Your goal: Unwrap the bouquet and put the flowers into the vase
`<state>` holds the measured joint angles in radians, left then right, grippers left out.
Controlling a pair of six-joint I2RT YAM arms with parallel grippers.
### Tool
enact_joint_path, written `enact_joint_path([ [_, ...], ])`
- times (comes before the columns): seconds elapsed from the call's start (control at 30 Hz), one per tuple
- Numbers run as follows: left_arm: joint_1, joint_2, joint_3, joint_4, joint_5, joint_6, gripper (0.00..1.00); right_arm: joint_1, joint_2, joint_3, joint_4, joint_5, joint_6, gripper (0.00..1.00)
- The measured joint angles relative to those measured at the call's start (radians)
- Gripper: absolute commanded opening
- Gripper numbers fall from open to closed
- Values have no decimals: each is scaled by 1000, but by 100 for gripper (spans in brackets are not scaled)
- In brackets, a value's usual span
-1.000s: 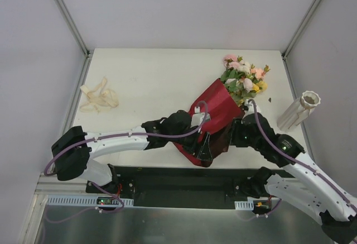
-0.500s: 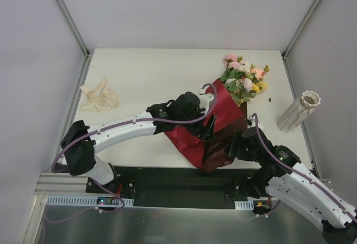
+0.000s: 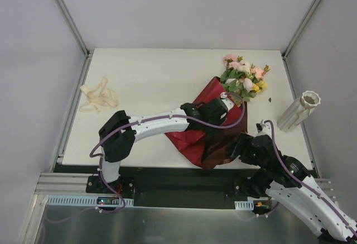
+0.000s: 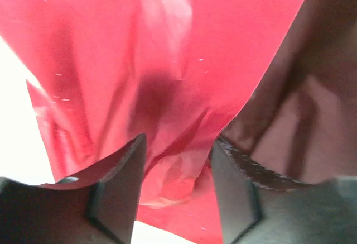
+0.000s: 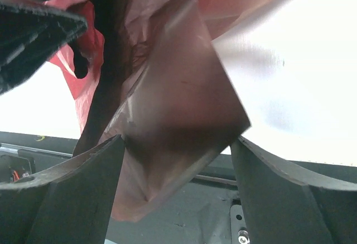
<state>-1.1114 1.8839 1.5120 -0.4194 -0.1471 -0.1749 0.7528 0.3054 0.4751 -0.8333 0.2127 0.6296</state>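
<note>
Here, bouquet (image 3: 216, 92) lying on table (image 3: 150, 76), vase (image 3: 301, 109) apart

Maroon-wrapped bouquet (image 3: 215, 90), white ribbed vase (image 3: 301, 109)

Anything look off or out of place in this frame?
Yes. The maroon wrapping paper is crumpled and half opened, and its near corner hangs past the front edge of the table. The flowers lie at its far end, and a cream ribbon lies loose at the far left.
</note>
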Motion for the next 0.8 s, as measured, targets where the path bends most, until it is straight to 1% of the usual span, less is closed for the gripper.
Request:
enact_joint_path([
  [0.03, -2, 16, 19, -12, -48, 7, 24, 0, -14, 0, -5, 3, 4, 80],
  [0.1, -2, 32, 43, -29, -138, 17, 19, 0, -32, 0, -12, 7, 14, 80],
  [0.23, 33, 23, 55, -50, -255, 36, 18, 0, -39, -11, -16, 7, 31, 80],
  [0.37, 134, -23, 55, -63, -279, 40, 17, 0, -39, -58, -16, -2, 49, 81],
  [0.43, 207, -58, 55, -66, -279, 42, 23, 0, -38, -80, -13, -16, 55, 81],
  [0.47, 240, -72, 55, -66, -279, 42, 35, 0, -36, -86, -11, -21, 59, 81],
  [0.53, 326, -96, 58, -71, -275, 40, 41, 0, -24, -93, -7, -30, 61, 81],
  [0.57, 367, -98, 70, -83, -269, 35, 49, 0, -16, -93, -6, -34, 61, 81],
  [0.7, 535, -73, 147, -152, -191, 6, 68, 0, 17, -93, 4, -40, 61, 82],
  [0.77, 599, -65, 166, -172, -155, -5, 73, 0, 26, -92, 5, -43, 58, 82],
  [0.8, 618, -65, 167, -180, -146, -9, 77, 0, 28, -90, 4, -43, 57, 82],
])
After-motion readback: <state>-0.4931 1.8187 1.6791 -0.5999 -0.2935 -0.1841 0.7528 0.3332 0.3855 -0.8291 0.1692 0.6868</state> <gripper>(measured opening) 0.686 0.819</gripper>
